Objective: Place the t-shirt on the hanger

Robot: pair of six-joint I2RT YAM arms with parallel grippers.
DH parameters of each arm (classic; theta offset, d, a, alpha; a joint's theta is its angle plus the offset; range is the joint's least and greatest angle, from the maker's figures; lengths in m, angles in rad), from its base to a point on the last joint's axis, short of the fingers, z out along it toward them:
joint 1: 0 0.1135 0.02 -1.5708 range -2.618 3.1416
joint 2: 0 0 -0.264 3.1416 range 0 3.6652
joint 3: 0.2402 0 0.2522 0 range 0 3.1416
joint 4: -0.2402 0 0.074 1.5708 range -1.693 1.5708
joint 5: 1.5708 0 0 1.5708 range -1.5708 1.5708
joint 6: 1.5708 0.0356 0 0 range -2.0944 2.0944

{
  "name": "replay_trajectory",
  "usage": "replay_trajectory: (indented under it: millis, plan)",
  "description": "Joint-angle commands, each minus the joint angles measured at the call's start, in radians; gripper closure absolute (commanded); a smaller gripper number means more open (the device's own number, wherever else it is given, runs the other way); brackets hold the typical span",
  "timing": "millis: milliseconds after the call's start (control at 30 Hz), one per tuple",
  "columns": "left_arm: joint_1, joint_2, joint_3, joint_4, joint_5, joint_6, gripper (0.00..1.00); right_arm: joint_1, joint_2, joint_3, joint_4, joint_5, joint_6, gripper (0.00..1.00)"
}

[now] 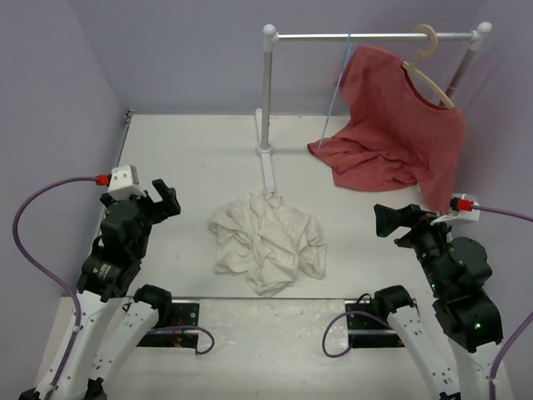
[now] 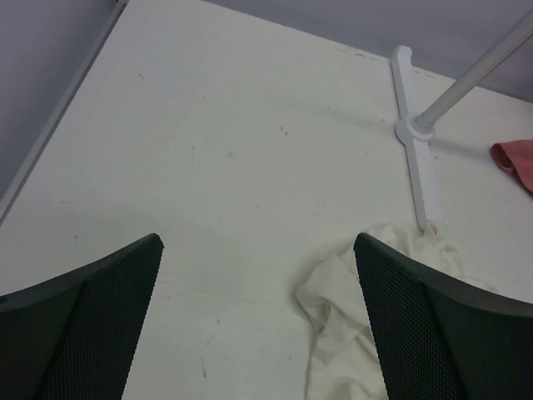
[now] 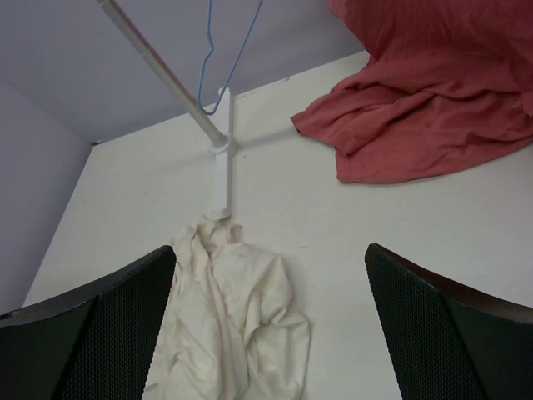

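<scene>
Left pincer [image 1: 162, 200] and right pincer [image 1: 385, 218] are spread wide, with nothing held. No step is begun yet. The t-shirt [image 1: 266, 242] is bunched on the table [image 1: 191, 150] at the foot of the rack [image 1: 266, 100]; the hanger [image 1: 336, 83] is hung on the rack's bar. Next, the shirt's neck hole must probably be found and gripped.

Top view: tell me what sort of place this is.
Probably a robot lab cell for laundry practice: two robot arms bolted to a white table, a clothes rail holding a red shirt, bare lilac walls.
</scene>
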Motion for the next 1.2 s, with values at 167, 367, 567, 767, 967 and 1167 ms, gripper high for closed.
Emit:
replay_trajectory:
  millis: [167, 367, 567, 767, 967, 1167]
  plan:
    - [0.002, 0.009, -0.012, 0.026, 0.014, -0.005, 0.0, -0.005, 0.024, 0.01, 0.052, 0.003, 0.027, 0.01]
    - [0.002, 0.007, -0.011, 0.028, 0.011, -0.005, 0.0, -0.005, 0.119, 0.028, 0.113, -0.054, 0.049, 0.01]
    - [0.002, 0.037, -0.011, 0.034, 0.019, 0.001, 0.0, -0.002, 0.469, 0.226, 0.211, -0.11, 0.035, 0.01]
    - [0.002, 0.034, -0.016, 0.034, 0.018, 0.002, 0.0, 0.073, 0.935, 0.613, 0.15, 0.01, 0.001, 0.01]
    - [0.002, 0.031, -0.018, 0.037, 0.023, 0.002, 0.0, 0.099, 1.364, 1.049, 0.007, 0.213, -0.075, 0.25]
    - [0.0, 0.025, -0.021, 0.04, 0.042, 0.005, 0.0, 0.098, 1.664, 1.33, -0.089, 0.346, -0.145, 0.56]
